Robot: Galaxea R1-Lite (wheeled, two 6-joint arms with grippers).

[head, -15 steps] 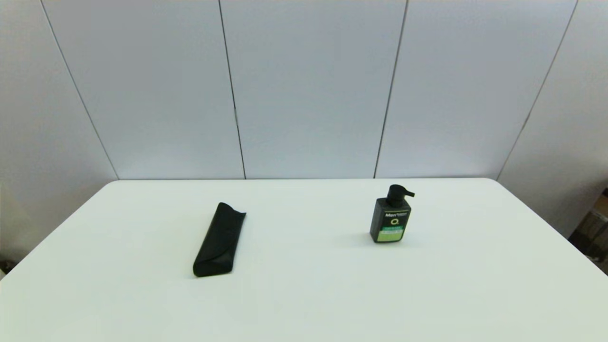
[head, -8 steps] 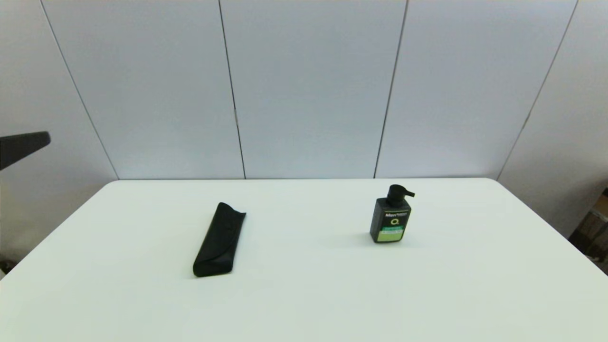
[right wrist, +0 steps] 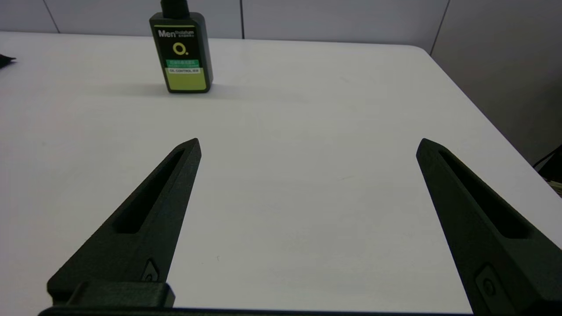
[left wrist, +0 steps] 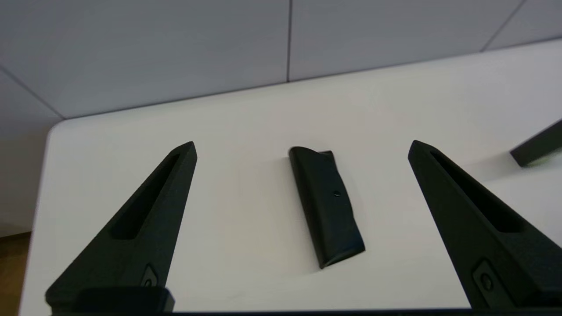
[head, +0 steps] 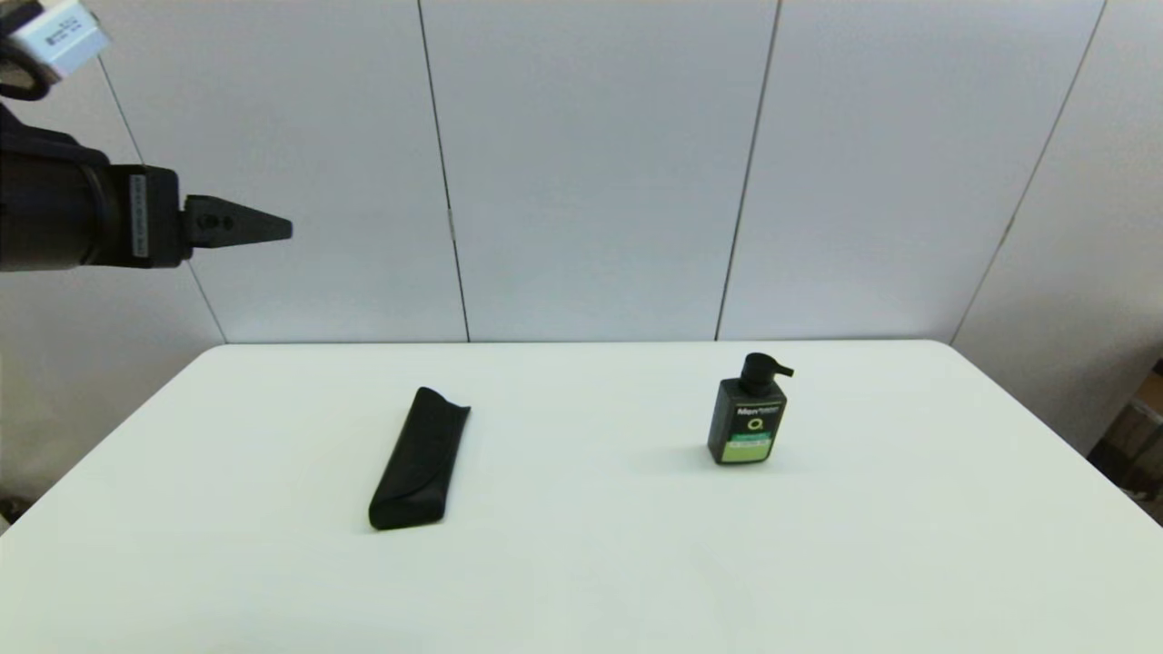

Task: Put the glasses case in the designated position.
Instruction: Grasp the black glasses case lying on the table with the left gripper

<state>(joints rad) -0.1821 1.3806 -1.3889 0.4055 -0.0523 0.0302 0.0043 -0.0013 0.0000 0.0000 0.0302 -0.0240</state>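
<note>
Glasses case (head: 419,460) lying flat on counter (head: 581,563), left of frame centre; left end effector (left wrist: 302,147) being held spread wide, upper left, empty; soft, light case judged best pinched across mid-length; right end effector (right wrist: 308,145) likewise open

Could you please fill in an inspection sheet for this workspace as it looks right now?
Surface: white table, bare around both items.
Job's things: glasses case lying flat on the robot's left half, untouched.
Clutter: black pump bottle with green label, upright on the right half, apart from the case.
End effectors: left end effector open, raised high at the left, case showing between its fingers; right end effector open, low over bare table.
Cables: black one looped on the left arm.
Surroundings: grey panelled wall behind the table.
</note>
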